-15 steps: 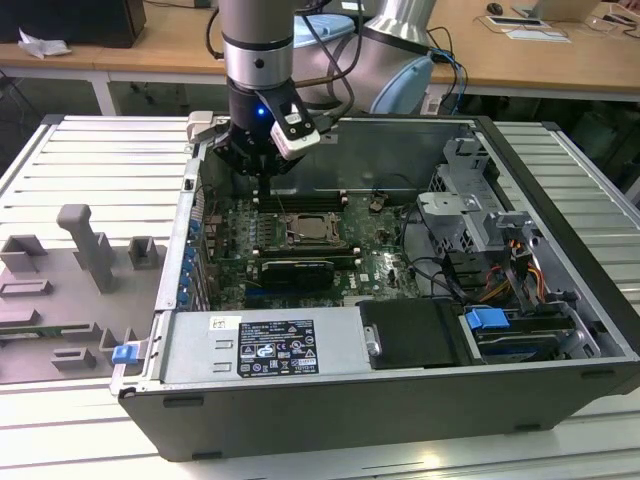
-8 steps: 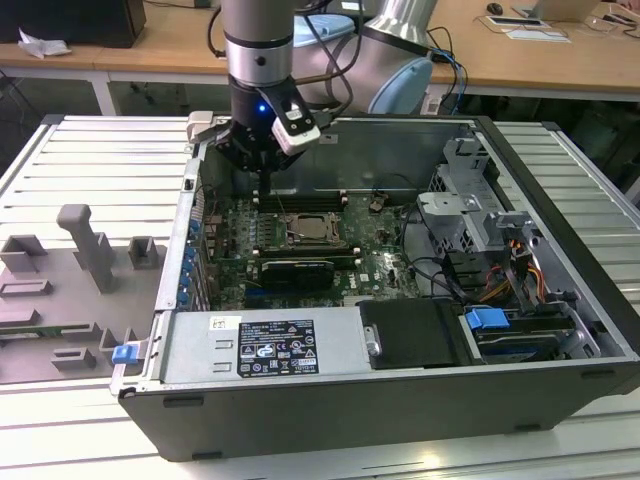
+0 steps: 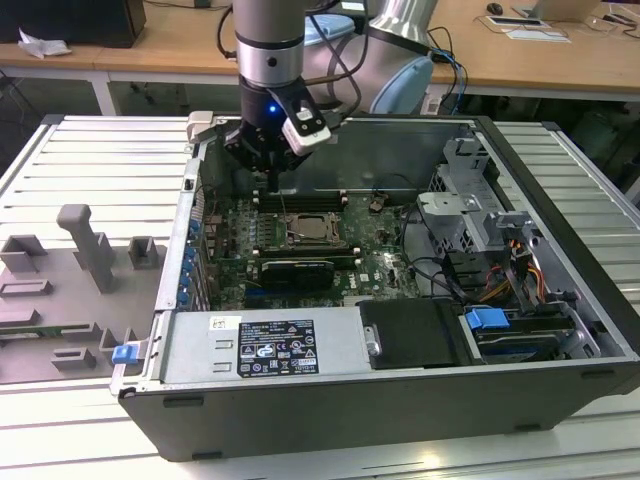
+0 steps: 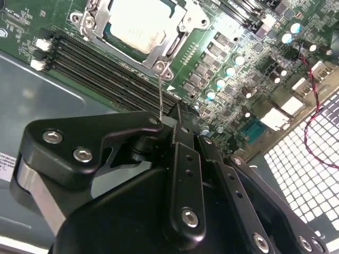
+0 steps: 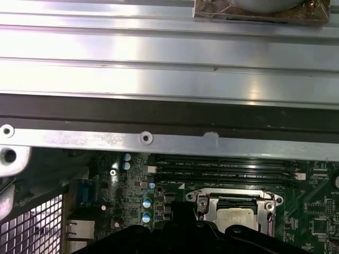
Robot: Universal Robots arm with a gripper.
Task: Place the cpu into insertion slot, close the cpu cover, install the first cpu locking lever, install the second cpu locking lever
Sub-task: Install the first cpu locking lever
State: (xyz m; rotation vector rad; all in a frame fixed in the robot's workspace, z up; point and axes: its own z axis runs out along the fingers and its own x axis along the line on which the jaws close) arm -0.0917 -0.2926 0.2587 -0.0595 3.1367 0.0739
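The cpu (image 4: 137,24) lies flat in the insertion slot (image 5: 204,203) on the green motherboard, its pale metal face showing. The silvery cpu cover (image 4: 183,29) lies down over it as a frame. A thin wire locking lever (image 4: 160,90) stands up from the socket's corner, and its top end meets the tip of my gripper (image 4: 177,120). The black fingers are shut together with nothing clamped between them. In the exterior view the gripper (image 3: 272,182) hangs inside the open case, just behind the cpu (image 3: 312,230).
Long black memory slots (image 4: 106,71) run beside the socket, between it and the gripper. A black graphics card (image 3: 295,272) sits in front of the socket. The drive cage (image 3: 470,190) and cables (image 3: 500,280) are on the exterior view's right, and the power supply (image 3: 265,345) is at the front.
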